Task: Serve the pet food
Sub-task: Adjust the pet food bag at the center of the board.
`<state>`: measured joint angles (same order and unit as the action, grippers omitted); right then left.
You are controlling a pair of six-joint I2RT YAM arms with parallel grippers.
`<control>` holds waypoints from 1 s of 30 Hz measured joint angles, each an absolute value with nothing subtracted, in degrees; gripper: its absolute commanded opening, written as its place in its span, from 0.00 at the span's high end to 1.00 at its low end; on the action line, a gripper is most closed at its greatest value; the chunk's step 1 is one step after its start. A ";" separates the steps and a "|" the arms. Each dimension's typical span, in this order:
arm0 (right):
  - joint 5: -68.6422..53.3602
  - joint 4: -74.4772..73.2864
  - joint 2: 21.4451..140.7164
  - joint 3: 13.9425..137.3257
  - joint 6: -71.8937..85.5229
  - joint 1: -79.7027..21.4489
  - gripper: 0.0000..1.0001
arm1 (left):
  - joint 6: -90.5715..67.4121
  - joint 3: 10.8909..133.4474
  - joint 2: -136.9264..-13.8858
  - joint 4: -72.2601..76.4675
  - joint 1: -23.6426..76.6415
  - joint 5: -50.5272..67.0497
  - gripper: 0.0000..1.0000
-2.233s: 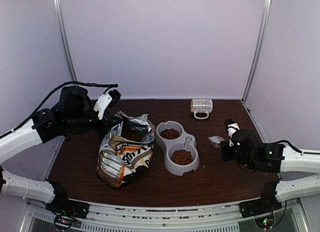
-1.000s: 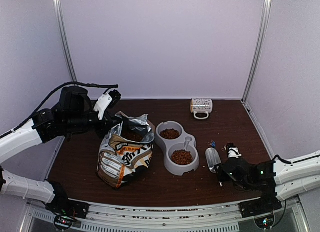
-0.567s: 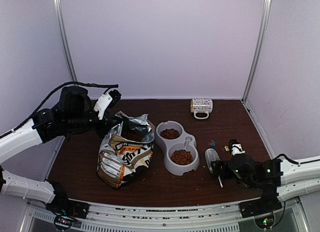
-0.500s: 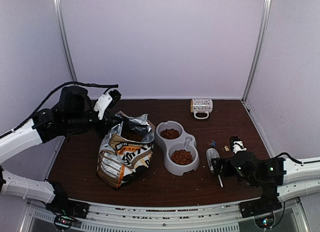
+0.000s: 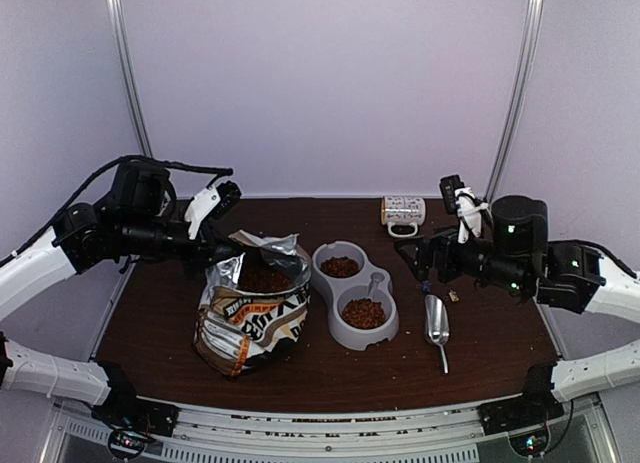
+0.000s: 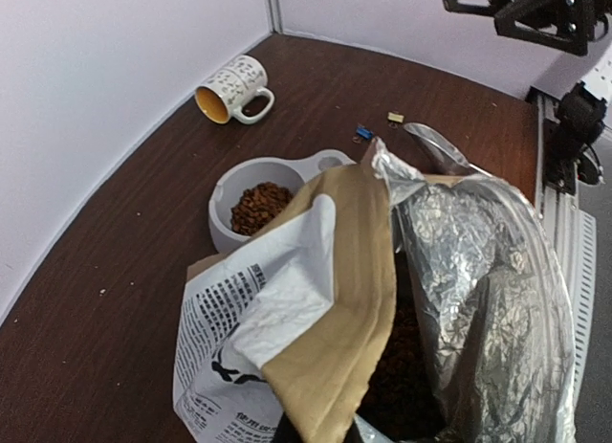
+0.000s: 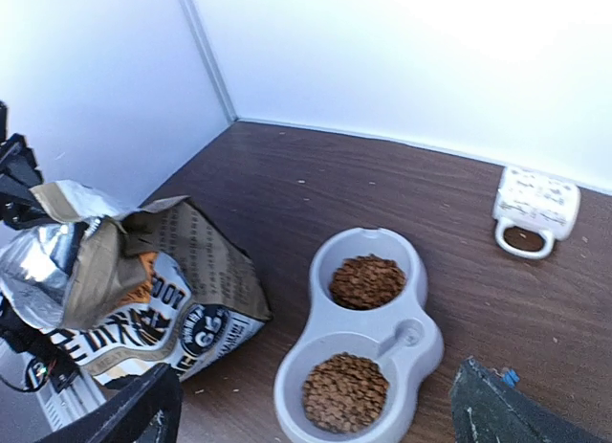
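Observation:
The pet food fills both wells of the grey double bowl (image 5: 377,283), one heap far (image 5: 340,267) and one near (image 5: 363,313); more lies inside the printed bag (image 5: 250,318). My left gripper (image 5: 228,255) is shut on the bag's folded tan top edge (image 6: 349,299) and holds its foil mouth open. My right gripper (image 5: 412,258) hangs open and empty above the table, right of the bowl. In the right wrist view its fingers (image 7: 134,414) frame the bowl (image 7: 411,336) and the pet food (image 7: 344,390) from above. A metal scoop (image 5: 437,323) lies on the table right of the bowl.
A patterned mug (image 5: 403,213) lies on its side at the back right. A small blue clip (image 6: 362,133) and a tan scrap (image 6: 395,117) lie near the scoop. White walls close the table on three sides.
My right gripper let go of the scoop, opened wide and rose up and back from the table's front. The scoop now lies on the table. My left gripper pulled the bag's top more upright.

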<state>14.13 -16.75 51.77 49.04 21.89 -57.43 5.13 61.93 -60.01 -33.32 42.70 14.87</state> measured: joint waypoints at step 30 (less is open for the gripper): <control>-21.28 2.98 52.84 38.06 7.18 -55.44 0.01 | 15.14 82.11 -72.23 -60.82 44.27 33.98 1.00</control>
<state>-21.28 2.98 52.84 38.06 7.18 -55.44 15.14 82.11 -72.23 -60.82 44.27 33.98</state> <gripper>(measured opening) 0.999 0.019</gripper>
